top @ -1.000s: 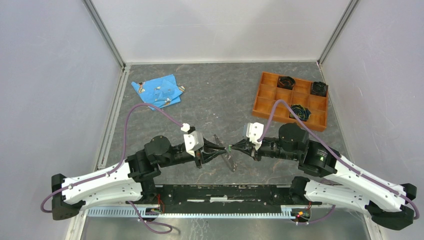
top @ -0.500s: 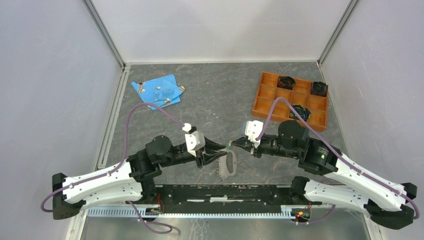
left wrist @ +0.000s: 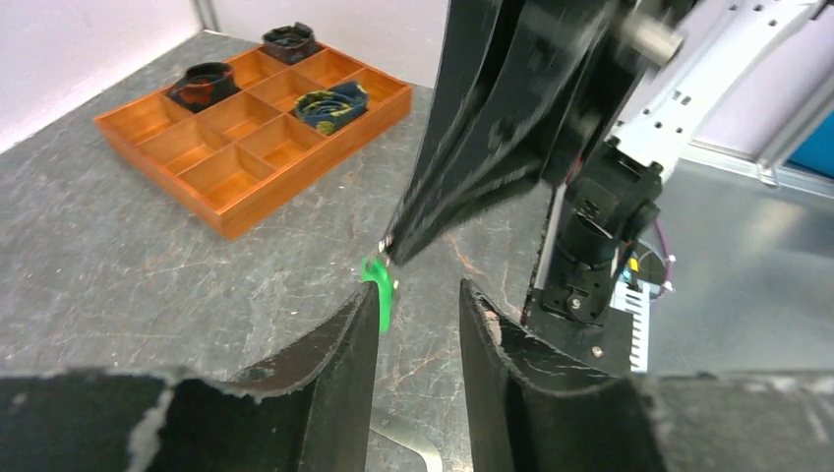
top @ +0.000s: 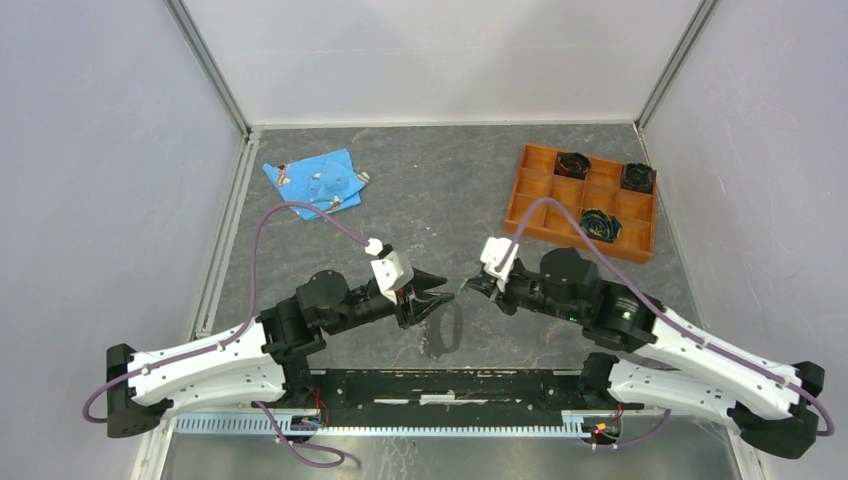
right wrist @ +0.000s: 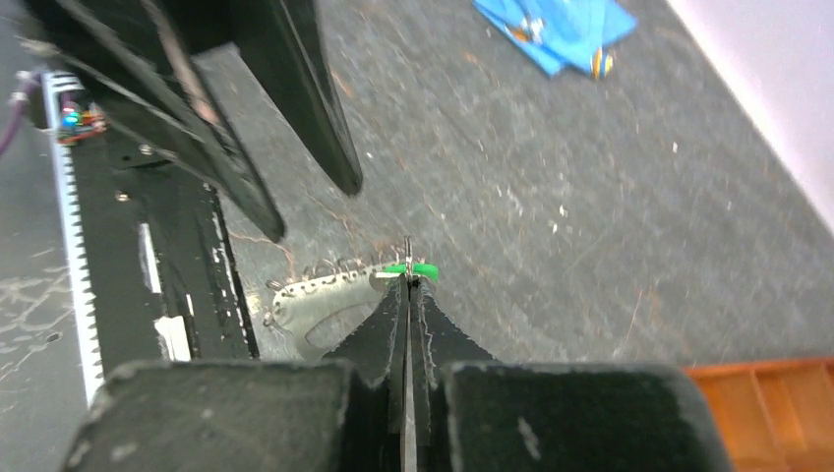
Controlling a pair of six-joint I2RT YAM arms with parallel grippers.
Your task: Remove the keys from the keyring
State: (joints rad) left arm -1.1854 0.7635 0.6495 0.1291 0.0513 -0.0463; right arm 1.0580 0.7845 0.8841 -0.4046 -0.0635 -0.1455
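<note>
**Firmly pinched: right gripper (right wrist: 408, 287) on the green-headed key (right wrist: 419, 268), left gripper (left wrist: 418, 317) spread**

The right gripper's fingers are pressed together, with only a thin silvery blade and the bright green key head showing at their tips. Seen from the left wrist, that green head sits right at the tip of the right gripper, just beside the inner face of one left finger (left wrist: 339, 344). Whether the two touch cannot be told.

The left gripper's fingers stand apart with a clear gap, and nothing is clamped between them. From above, the two grippers meet tip to tip over the near middle of the table (top: 430, 190).

The keyring (right wrist: 305, 293) lies just below and toward the near side of both tips. It is a flat grey oval, seen at a slant and dark from overhead. A jagged row of small silvery keys (right wrist: 339, 265) runs along one edge. Whether the ring hangs free or rests on the table is unclear.

The orange compartment tray (top: 525, 200) sits far right. A blue cloth (top: 300, 178) with an orange-and-white print on it lies far left.
</note>
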